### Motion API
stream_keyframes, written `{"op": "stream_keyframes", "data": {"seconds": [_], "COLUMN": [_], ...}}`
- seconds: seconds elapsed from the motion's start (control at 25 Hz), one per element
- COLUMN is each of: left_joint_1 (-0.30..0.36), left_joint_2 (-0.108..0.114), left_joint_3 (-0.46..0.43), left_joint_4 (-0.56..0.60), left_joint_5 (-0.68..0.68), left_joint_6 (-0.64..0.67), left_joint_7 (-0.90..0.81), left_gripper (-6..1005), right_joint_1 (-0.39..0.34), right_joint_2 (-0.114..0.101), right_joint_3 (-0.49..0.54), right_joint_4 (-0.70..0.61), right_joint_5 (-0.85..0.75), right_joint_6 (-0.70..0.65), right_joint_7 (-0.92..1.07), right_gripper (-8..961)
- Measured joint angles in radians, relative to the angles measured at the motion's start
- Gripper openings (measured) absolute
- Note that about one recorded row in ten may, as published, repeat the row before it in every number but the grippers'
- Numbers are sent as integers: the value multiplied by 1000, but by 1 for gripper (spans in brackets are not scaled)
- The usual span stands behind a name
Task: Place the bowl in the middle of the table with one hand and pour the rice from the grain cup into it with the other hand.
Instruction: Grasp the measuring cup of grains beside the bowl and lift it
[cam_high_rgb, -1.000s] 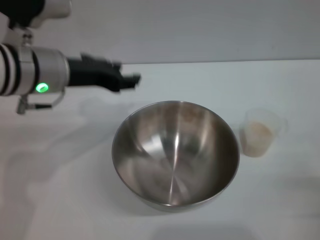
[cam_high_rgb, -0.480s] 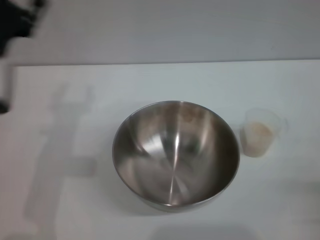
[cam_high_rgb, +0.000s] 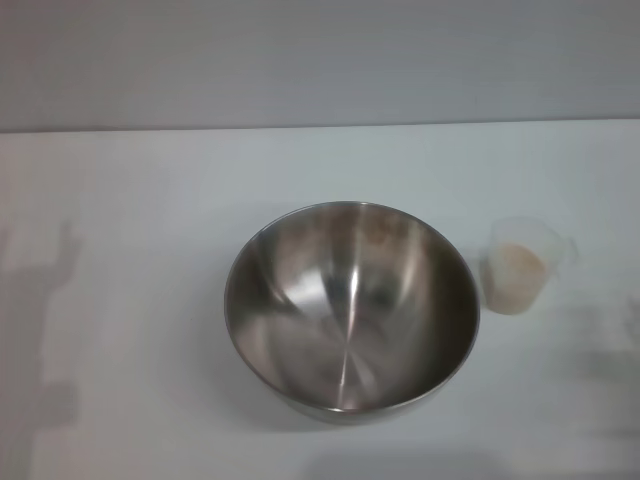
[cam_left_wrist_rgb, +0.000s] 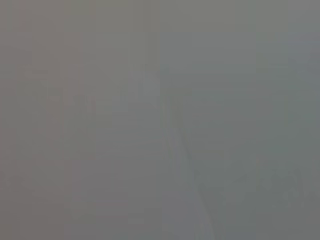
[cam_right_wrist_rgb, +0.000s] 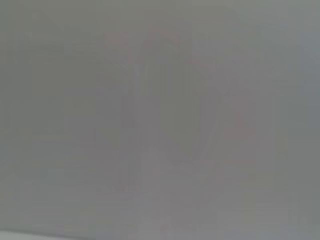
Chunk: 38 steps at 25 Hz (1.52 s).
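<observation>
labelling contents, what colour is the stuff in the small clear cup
Pale cream, off-white rice in the small clear plastic cup; head view shows it best.

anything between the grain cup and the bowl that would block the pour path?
Nothing visible. The grain cup, holding rice, stands on the table just to the robot's right of the bowl, with only a narrow strip of bare tabletop between them. The bowl is open and unobstructed. Neither gripper is in view.

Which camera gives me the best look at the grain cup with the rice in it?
The head view. It shows the grain cup whole, upright on the table just right of the bowl, with rice inside. Both wrist views show only a featureless grey blur, with no cup visible.
</observation>
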<state>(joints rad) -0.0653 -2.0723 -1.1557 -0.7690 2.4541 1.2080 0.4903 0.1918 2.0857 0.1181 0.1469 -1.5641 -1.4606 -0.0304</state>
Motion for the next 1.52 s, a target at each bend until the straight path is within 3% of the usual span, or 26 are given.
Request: {"op": "stream_keyframes", "data": {"seconds": [0.28, 0.48, 1.52], "left_joint_1": [5, 1, 9], "left_joint_2": [0, 0, 0], "left_joint_3": [6, 11, 42], "left_joint_4": [83, 96, 150], "left_joint_5": [-11, -11, -11], "left_joint_6": [31, 31, 43], "left_joint_7": [-86, -95, -100], "left_gripper": [832, 832, 832], "right_joint_1": [83, 115, 153], "right_joint_2": [2, 2, -1], "right_joint_3": [-84, -90, -80], "right_joint_4": [11, 25, 16], "right_joint_5": [-1, -1, 8], "right_joint_6": [163, 223, 266], "right_joint_7": [0, 0, 0], "right_gripper": [768, 768, 767]}}
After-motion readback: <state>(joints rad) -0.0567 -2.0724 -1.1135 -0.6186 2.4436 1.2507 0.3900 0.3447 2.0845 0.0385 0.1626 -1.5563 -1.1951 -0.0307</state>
